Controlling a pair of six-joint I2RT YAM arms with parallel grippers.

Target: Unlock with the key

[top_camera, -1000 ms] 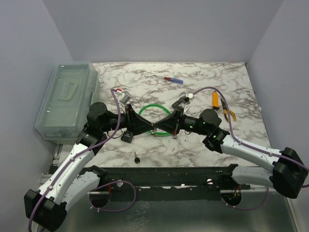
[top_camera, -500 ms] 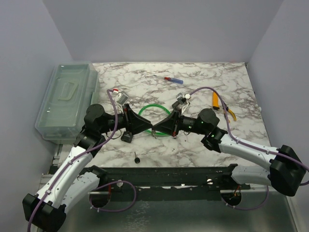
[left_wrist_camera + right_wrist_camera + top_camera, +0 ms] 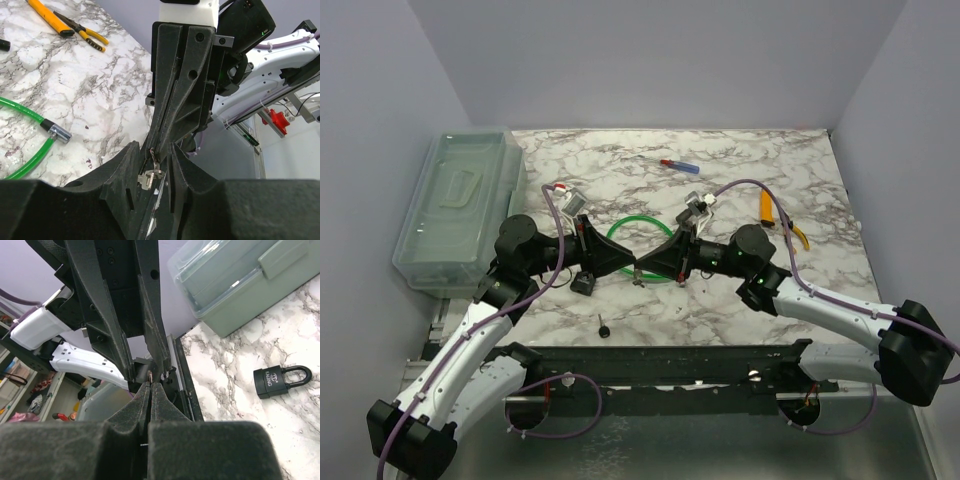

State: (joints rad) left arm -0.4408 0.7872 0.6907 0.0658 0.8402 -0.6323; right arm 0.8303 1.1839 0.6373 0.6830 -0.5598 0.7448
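A small silver key (image 3: 148,178) hangs on its ring above the near middle of the worktop (image 3: 700,305), the ring pinched at the tips of the right gripper (image 3: 153,149). The black padlock (image 3: 272,381), with pale lettering, lies flat to the key's left, its shackle closed.

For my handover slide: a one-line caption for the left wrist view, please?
Key dangling from the shut right gripper, between the parted fingers of the left gripper, above the marble table.
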